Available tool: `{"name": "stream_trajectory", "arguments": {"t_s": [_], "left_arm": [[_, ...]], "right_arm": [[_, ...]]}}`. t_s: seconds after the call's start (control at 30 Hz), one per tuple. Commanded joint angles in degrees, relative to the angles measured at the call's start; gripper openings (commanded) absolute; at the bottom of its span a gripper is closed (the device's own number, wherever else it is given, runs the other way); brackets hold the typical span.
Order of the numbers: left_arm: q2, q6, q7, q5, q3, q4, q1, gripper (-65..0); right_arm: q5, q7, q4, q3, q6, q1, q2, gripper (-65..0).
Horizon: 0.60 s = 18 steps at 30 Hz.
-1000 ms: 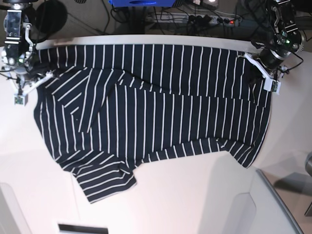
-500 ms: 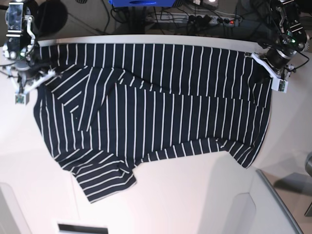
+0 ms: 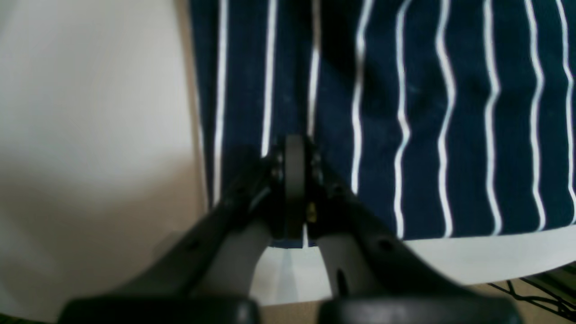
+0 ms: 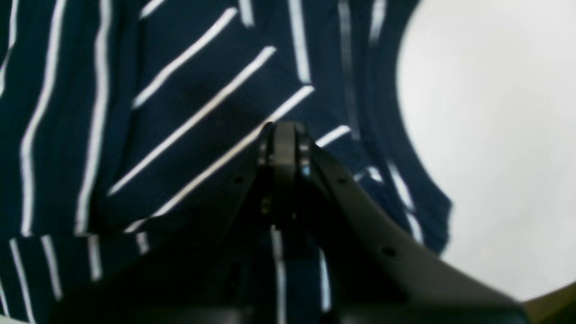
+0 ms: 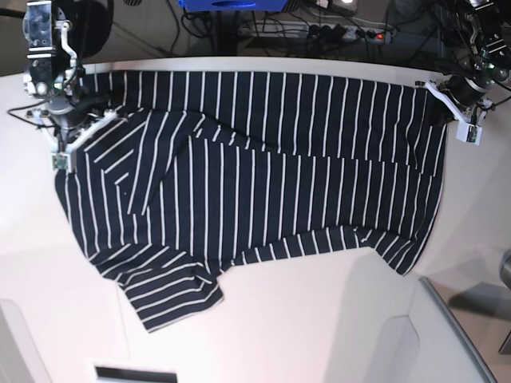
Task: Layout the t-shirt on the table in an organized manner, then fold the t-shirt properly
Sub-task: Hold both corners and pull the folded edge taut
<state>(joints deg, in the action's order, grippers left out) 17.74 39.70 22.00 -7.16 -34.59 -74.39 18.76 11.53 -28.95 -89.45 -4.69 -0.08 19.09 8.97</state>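
The dark navy t-shirt (image 5: 263, 175) with thin white stripes lies spread across the far half of the white table (image 5: 319, 319). One sleeve points toward the near left and there are folds in the middle. My left gripper (image 5: 441, 105) is at the shirt's far right corner. In the left wrist view this left gripper (image 3: 294, 146) is shut on the fabric (image 3: 450, 112) close to the hem. My right gripper (image 5: 89, 112) is at the far left corner. In the right wrist view the right gripper (image 4: 283, 130) is shut on a bunched fold of the shirt (image 4: 135, 135).
Beyond the table's curved far edge lie a power strip (image 5: 335, 32) and cables. A grey slanted panel (image 5: 455, 335) stands at the near right. A small dark-and-white object (image 5: 136, 373) sits at the near edge. Bare tabletop (image 5: 319, 335) lies in front of the shirt.
Both grippers moved mostly sideways with the fabric. The right one shifted toward the middle, the left one outward, and the shirt's far edge sits nearly where it did before.
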Motion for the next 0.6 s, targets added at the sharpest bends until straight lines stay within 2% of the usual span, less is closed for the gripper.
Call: {"name": "stream_trajectory", "arguments": {"t_s": [0.0,0.17,0.27,0.33,0.43,0.57], "left_arm": [[1.0,0.3,-1.1,-0.7,-0.6,-0.6,0.5,-65.0],[3.8,0.3,-1.3,-0.8,-0.7,4.1,1.1,-65.0],[5.3,0.3,-6.2,-0.8,-0.7,7.3,1.2,-65.0],[5.3,0.3,-8.7,-1.1,-1.2,7.6,2.0,-65.0],[4.3,0.3,-8.6,-1.3,-3.4,3.6,2.5,-65.0],[1.3,0.3,-8.5,-1.3,-4.1,-2.7,2.5,-65.0]], "right_arm": [[-0.4,1.0,-0.8,-0.3,-0.3,-0.4,0.6,-65.0],[-0.4,1.0,0.4,-0.5,-0.3,-0.1,0.7,-65.0],[-0.4,1.0,0.3,-0.5,-0.3,0.0,0.8,-65.0],[-0.4,1.0,-0.1,-0.5,-0.3,0.0,0.8,-65.0],[-0.4,1.0,-0.2,-0.4,-0.3,-0.2,0.8,-65.0],[-0.4,1.0,0.2,-0.2,-0.3,-0.5,0.7,-65.0]]}}
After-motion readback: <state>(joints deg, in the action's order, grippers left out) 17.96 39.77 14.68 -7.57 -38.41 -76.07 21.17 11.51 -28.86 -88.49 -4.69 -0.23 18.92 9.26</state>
